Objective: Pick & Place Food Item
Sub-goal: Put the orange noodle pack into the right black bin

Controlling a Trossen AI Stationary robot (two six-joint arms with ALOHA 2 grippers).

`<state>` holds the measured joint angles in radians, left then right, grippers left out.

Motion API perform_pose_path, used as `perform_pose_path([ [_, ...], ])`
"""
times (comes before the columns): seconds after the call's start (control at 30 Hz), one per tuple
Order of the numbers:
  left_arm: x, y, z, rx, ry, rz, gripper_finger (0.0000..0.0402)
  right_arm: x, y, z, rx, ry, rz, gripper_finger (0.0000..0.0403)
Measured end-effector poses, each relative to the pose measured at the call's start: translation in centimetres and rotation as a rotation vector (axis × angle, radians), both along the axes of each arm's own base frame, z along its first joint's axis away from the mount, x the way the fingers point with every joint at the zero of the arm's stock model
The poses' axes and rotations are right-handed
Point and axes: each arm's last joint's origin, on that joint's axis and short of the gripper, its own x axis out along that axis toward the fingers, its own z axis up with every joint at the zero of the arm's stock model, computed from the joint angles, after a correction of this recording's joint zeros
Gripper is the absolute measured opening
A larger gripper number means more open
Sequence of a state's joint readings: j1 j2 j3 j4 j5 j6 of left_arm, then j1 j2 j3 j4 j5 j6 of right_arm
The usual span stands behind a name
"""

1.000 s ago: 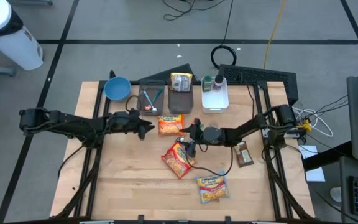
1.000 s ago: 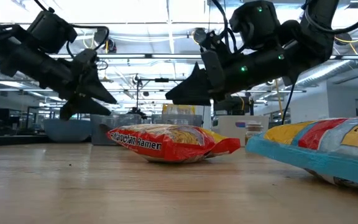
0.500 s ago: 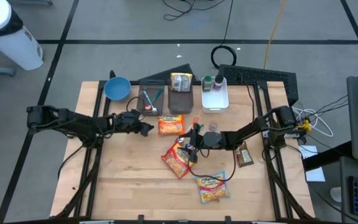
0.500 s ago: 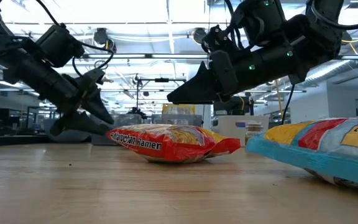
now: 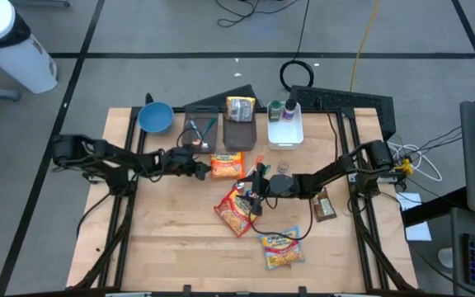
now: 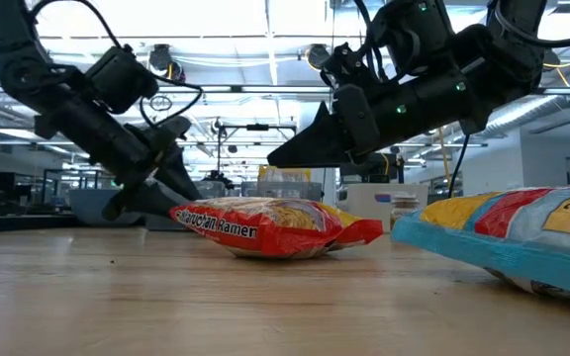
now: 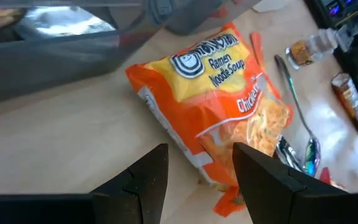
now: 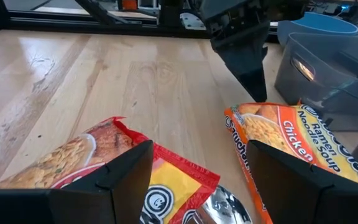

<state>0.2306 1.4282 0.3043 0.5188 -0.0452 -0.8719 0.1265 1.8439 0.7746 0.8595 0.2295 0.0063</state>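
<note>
The orange chicken ramen packet point(image 5: 226, 165) lay on the tabletop point(image 5: 171, 239) at twelve o'clock of centre. Your left claw point(image 5: 203, 168) had slid in from nine o'clock, open and empty, nearly touching it; the right claw point(image 5: 252, 188) hovered open.

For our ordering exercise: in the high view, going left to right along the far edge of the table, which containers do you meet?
Blue bowl → grey bin holding utensils → dark bin holding a food packet → white tray holding bottles.

The right claw point(image 5: 252, 188) covers part of the red ramen packet point(image 5: 237, 209) (its label is cut off in the right wrist view).
</note>
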Motion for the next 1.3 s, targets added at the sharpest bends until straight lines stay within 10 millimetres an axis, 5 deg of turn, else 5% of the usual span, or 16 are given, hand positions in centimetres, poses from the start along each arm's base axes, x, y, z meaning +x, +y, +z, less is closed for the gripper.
perform_pose_path([
  [0.9, 0.72, 0.17, -0.21, 0.023, 0.046, -0.022, 0.0182, -0.02, -0.02, -0.06, -0.015, 0.007, 0.003, 0.0254],
  [1.3, 0.73, 0.17, -0.19, 0.040, 0.049, -0.035, 0.0053, -0.02, -0.02, -0.05, -0.015, 0.007, 0.003, 0.0254],
])
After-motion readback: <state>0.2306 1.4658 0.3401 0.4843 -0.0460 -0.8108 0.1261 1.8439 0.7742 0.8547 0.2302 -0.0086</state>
